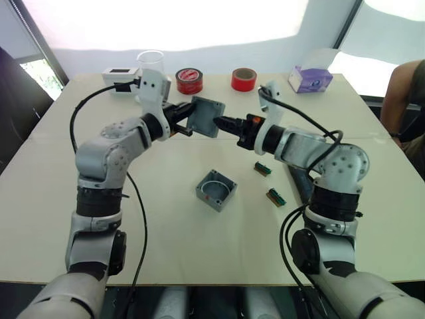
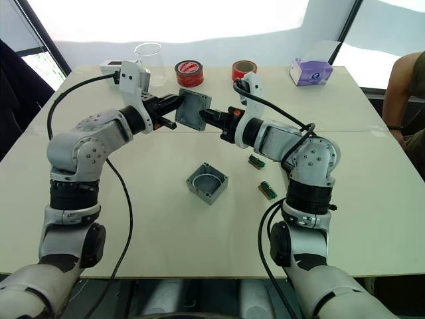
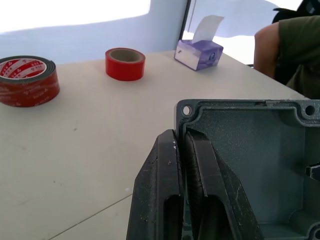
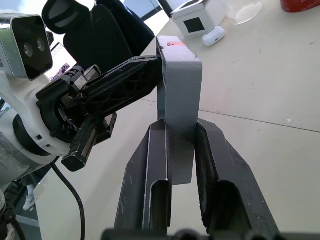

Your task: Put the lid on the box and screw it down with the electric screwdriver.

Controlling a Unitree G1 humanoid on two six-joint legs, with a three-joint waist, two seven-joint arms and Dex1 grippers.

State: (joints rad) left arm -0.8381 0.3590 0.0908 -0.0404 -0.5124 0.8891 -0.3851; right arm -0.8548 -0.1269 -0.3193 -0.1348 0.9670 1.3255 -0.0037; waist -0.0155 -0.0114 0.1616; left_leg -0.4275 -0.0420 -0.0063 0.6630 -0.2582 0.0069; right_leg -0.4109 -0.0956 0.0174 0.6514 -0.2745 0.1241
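Right wrist view: lid edge-on, face hidden | left gripper, right gripper both clamp it

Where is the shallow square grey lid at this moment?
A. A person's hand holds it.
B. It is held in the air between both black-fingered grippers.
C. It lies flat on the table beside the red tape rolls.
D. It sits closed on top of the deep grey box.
B: the shallow square grey lid is off the table, with the left gripper and the right gripper each pinching an edge, while the deep grey box stands open on the table below.
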